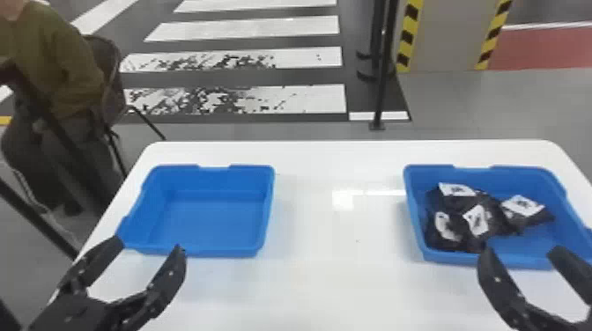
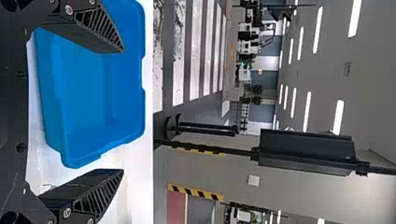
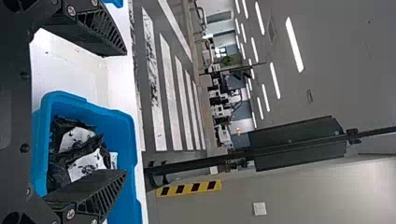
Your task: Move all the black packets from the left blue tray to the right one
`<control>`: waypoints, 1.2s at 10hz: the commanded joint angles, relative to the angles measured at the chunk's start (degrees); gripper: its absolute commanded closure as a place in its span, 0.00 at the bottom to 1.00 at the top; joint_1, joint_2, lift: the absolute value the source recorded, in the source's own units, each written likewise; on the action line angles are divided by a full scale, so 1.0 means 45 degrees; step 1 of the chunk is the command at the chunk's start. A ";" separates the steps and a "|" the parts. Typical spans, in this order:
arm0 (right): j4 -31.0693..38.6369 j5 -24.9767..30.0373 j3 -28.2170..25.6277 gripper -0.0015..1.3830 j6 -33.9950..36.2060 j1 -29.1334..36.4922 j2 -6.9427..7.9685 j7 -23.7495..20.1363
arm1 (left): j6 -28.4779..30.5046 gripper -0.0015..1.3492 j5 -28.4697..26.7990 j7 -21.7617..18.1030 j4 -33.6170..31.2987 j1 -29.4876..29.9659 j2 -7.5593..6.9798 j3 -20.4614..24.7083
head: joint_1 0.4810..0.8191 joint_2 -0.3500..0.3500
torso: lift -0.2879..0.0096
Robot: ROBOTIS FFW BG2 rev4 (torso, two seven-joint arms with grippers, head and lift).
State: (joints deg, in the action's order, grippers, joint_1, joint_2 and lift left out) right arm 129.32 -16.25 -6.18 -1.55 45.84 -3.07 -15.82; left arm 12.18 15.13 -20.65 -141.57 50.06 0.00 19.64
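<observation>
Left pincer (image 1: 149,246) and right pincer (image 1: 522,250), both spread, hang near left blue tray (image 1: 211,220) and right blue tray (image 1: 524,260); black packets (image 1: 497,216) lie inside the latter. Beyond the tabletop (image 1: 308,264) stand 1 black pole (image 1: 382,88) and 1 striped pillar (image 1: 449,35).

**Gloss beside matt**

The white rectangular surface (image 1: 330,277) is smooth and glossy. The rectangular blue left tray (image 1: 211,220) and matching right tray (image 1: 524,243) look like smooth plastic. Crinkled black packets (image 1: 497,220) bear paper-like white labels (image 1: 478,220). The two-fingered black left gripper (image 1: 149,245) and matching right gripper (image 1: 521,250) look matt, with metal screws (image 2: 69,9).
</observation>
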 commanded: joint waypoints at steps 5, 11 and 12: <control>-0.0034 -0.0146 0.0003 0.09 0.0000 0.0000 -0.0022 0.0000 | 0.0137 0.09 0.0091 -0.0001 0.0070 -0.0031 0.0033 -0.0022 | 0.63 0.66 | 0.50; -0.0066 -0.0273 0.0028 0.09 0.0000 0.0000 -0.0041 0.0000 | 0.0200 0.09 0.0294 -0.0001 0.0195 0.0001 0.0033 -0.0022 | 0.63 0.66 | 0.50; -0.0066 -0.0298 0.0028 0.09 0.0000 0.0031 -0.0041 0.0000 | 0.0200 0.09 0.0319 -0.0001 0.0195 0.0001 0.0033 -0.0048 | 0.63 0.66 | 0.50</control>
State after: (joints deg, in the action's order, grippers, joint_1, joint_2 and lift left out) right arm 129.02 -17.53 -6.05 -1.55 45.89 -3.26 -15.82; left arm 13.08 16.50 -20.65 -140.67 50.06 0.00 19.48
